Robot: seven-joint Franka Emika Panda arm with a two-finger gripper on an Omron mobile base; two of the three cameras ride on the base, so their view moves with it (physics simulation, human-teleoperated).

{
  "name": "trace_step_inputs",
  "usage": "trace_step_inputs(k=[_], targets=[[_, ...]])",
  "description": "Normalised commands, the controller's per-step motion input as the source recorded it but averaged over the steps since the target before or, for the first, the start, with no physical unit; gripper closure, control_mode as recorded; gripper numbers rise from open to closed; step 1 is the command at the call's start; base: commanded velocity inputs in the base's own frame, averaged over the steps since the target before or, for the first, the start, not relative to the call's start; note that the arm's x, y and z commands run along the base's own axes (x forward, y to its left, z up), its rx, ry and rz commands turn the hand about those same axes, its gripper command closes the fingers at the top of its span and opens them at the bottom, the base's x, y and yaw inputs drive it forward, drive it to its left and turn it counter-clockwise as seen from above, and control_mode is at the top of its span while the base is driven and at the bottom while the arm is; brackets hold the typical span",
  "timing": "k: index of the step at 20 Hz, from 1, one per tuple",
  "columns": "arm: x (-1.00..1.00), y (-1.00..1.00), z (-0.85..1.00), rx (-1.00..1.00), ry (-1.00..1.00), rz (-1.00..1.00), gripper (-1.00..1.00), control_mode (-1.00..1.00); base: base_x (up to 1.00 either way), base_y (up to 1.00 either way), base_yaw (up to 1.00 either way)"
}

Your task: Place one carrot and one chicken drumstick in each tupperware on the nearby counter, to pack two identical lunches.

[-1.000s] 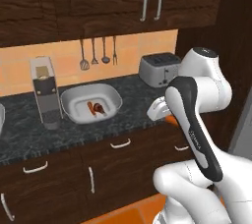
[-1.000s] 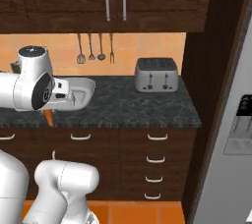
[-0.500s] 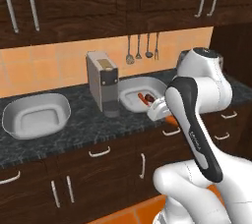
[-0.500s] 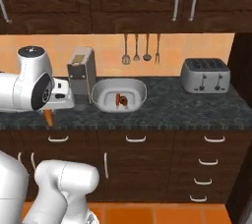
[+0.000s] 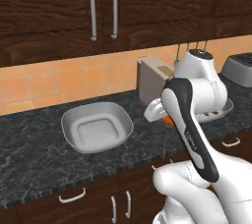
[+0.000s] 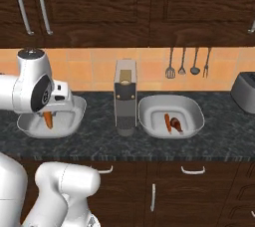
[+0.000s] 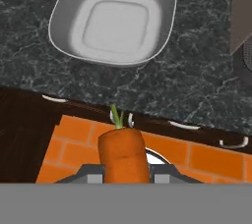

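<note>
The tool (image 7: 123,171) was clamped on 1 carrot (image 7: 123,158). It hung before the counter (image 7: 197,80), near 1 empty tupperware (image 7: 64,21).

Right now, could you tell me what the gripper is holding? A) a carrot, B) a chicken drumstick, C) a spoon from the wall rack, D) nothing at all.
A: in the hand view an orange carrot with a green stalk sits clamped in the gripper, while the grey container ahead on the counter has nothing in it yet.
</note>
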Motion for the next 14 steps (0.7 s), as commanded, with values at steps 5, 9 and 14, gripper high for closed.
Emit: trace_step_inputs(k=[5, 9, 14], targets=[[0.52, 0.52, -0.90, 0.03, 0.12, 0.00, 1.00, -1.00, 0.00, 0.00, 0.00], [1.00, 0.20, -0.31, 0.00, 0.22, -0.06, 1.00, -1.00, 0.00, 0.00, 0.00], [0.93, 0.49, 0.03, -0.04, 0.12, -0.10, 1.00, -1.00, 0.00, 0.00, 0.00]])
